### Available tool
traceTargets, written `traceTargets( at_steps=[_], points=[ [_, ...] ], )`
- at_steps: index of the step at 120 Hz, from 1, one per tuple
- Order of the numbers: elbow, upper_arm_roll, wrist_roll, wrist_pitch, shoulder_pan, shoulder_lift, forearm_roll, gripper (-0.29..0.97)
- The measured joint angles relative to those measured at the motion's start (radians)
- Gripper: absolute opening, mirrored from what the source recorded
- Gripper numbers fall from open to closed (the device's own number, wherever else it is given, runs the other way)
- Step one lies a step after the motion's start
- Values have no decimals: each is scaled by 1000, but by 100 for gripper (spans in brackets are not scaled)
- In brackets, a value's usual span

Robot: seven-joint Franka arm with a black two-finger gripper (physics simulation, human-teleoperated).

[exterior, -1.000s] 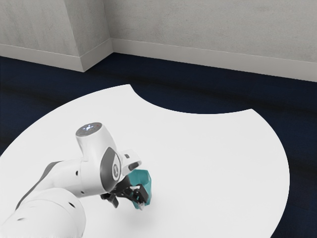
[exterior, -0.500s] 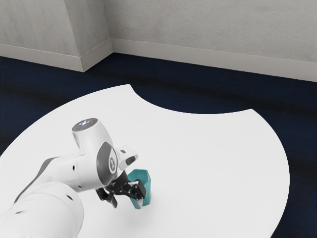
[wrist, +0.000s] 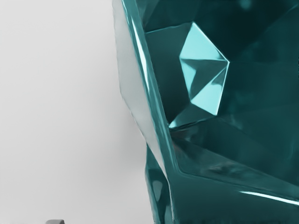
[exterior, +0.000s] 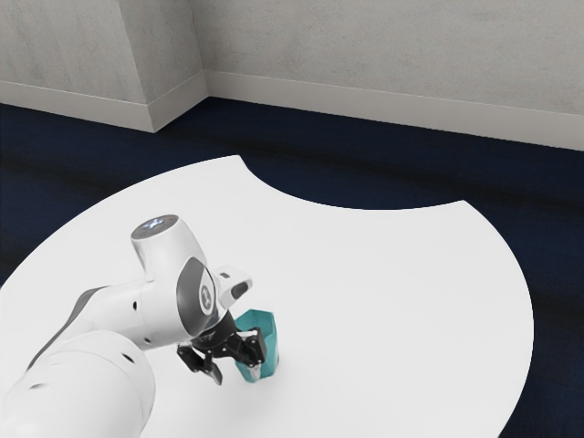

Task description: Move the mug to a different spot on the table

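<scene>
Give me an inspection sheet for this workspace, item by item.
Surface: white round table with a curved notch in its far edge.
Job's things: teal faceted mug, near the table's front edge; touching the top or just above it, cannot tell.
Clutter: nothing seen.
Grippers: black end effector at the mug, apparently open around its wall.
Cables: nothing seen.
Surroundings: dark blue floor, grey wall.
</scene>
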Motion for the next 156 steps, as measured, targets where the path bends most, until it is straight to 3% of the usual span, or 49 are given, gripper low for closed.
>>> traceTargets(
  at_steps=[52,86,156],
  points=[
    [20,3,-11,20,7,-1,-39,36],
    [18,-5,1,37,9,-2,-32,17],
    [67,119,32,30,9,-1,167,5]
  ],
)
